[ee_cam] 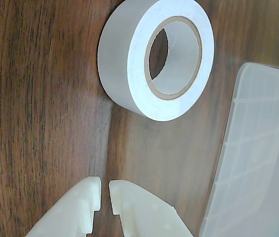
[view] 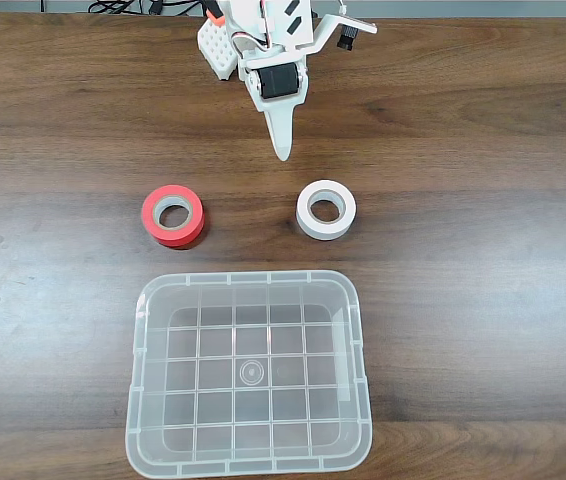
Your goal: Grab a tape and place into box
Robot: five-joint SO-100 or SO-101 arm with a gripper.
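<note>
The tape [view: 325,210] is a small white ring lying flat on the dark wood-grain surface [view: 483,150], its hole facing up. In the wrist view the tape [ee_cam: 129,59] shows a smooth, matte white outer band and a thin tan cardboard liner around the hole, with a pale inner wall; the wood shows through the opening. No print, brand or label can be read on the roll.

In the fixed view it sits right of a red-orange roll [view: 173,215] with a grey core, the two well apart, and both lie just above the box [view: 143,400]. The box is a large clear plastic bin with rounded corners and a grid-patterned bottom with a small round mark at its middle; no writing can be made out on it. In the wrist view the rim of the box [ee_cam: 258,148] lies near the tape, at the right edge.

The gripper [view: 283,150] hangs over the surface above and left of the tape in the fixed view, not touching it. In the wrist view the gripper [ee_cam: 105,195] shows its white fingers [ee_cam: 80,207] nearly together, only a narrow slit between the tips, holding nothing.
</note>
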